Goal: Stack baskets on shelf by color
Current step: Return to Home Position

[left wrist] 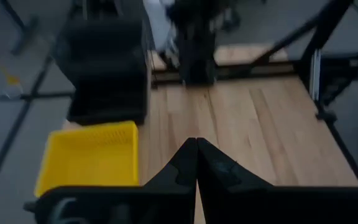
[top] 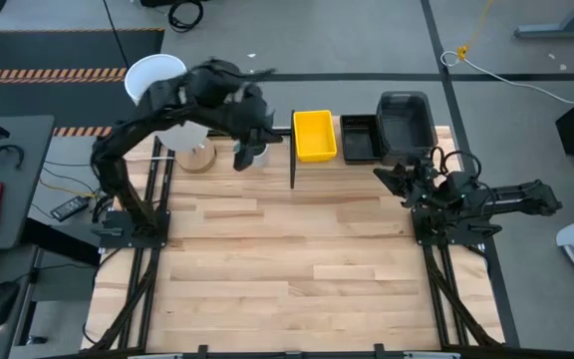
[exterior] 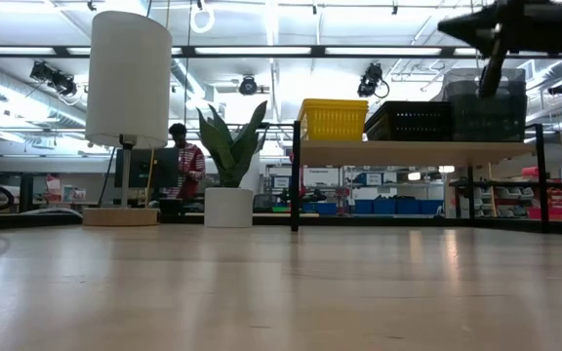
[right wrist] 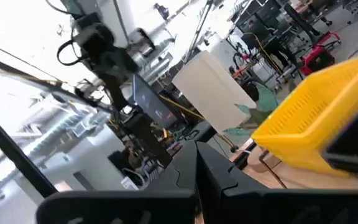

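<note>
The shelf stands along the table's far edge, a light board on thin black frames. On it rest, by their bases, a yellow basket, a black mesh one and a taller dark grey stack. My left gripper hovers left of the shelf, shut and empty; its wrist view shows the yellow basket. My right gripper, also shut and empty, sits just in front of the shelf below the grey stack. How many baskets each pile holds does not show.
A white lamp and a potted plant stand at the far left corner beside my left arm. The wide tabletop stretches toward the near edge. A person stands in the room beyond.
</note>
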{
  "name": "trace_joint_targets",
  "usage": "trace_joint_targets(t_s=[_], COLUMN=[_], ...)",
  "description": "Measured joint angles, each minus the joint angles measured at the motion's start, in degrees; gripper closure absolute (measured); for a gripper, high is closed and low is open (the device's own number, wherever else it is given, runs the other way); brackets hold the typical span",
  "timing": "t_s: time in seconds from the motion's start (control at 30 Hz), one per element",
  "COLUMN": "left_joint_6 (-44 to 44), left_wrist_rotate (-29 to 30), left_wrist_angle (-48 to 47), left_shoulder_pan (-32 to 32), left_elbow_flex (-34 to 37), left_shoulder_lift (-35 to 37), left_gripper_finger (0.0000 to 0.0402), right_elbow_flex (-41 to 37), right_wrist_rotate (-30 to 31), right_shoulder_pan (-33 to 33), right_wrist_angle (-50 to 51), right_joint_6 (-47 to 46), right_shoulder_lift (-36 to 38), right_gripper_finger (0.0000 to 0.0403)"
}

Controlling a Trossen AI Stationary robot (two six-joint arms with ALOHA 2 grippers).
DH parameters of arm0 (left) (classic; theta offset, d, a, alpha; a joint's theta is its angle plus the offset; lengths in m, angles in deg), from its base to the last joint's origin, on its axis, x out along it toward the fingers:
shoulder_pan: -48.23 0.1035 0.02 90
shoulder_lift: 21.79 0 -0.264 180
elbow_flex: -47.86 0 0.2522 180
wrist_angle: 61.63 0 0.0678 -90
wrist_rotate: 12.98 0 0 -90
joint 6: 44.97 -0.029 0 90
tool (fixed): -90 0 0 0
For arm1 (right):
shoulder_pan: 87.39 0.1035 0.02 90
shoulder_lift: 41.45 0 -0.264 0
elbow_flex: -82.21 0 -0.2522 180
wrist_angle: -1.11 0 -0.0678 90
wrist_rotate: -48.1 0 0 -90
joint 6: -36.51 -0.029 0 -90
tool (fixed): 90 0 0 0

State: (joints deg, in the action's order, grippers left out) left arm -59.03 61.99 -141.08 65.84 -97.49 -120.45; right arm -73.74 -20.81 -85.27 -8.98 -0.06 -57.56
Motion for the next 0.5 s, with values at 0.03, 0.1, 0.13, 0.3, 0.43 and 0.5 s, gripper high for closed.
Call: trace_joint_targets(t_s=[0.03, 0.1, 0.13, 0.3, 0.43, 0.5], left_joint_6=[0.31, 0.75, 0.83, 1.15, 1.76, 2.92], left_wrist_rotate=[0.16, 0.66, 1.29, 4.23, 4.90, 4.89], left_wrist_angle=[0.74, 1.05, 1.07, 0.92, 0.50, 0.52], left_shoulder_pan=[0.00, 0.14, 0.22, 0.22, 0.20, 0.22], left_elbow_flex=[0.00, -0.02, -0.02, -0.02, -0.02, -0.02], left_shoulder_lift=[0.82, 2.28, 2.90, 5.82, 8.11, 9.06], left_gripper_finger=[0.0392, 0.0392, 0.0392, 0.0392, 0.0392, 0.0392], right_elbow_flex=[-1.54, -4.50, -5.83, -9.89, -9.91, -9.91], right_wrist_rotate=[-0.10, -0.03, 0.05, 0.55, 3.30, 5.17], right_shoulder_pan=[-0.21, -0.55, -0.74, -1.44, -1.51, -1.52], right_wrist_angle=[-2.04, -5.24, -7.24, -10.85, -9.42, -8.89], right_joint_6=[-0.66, -1.73, -2.33, -5.05, -2.92, -0.09], right_shoulder_lift=[0.16, 0.56, 0.74, 1.78, 1.93, 1.92], right_gripper_finger=[0.0398, 0.0398, 0.0398, 0.0398, 0.0397, 0.0394])
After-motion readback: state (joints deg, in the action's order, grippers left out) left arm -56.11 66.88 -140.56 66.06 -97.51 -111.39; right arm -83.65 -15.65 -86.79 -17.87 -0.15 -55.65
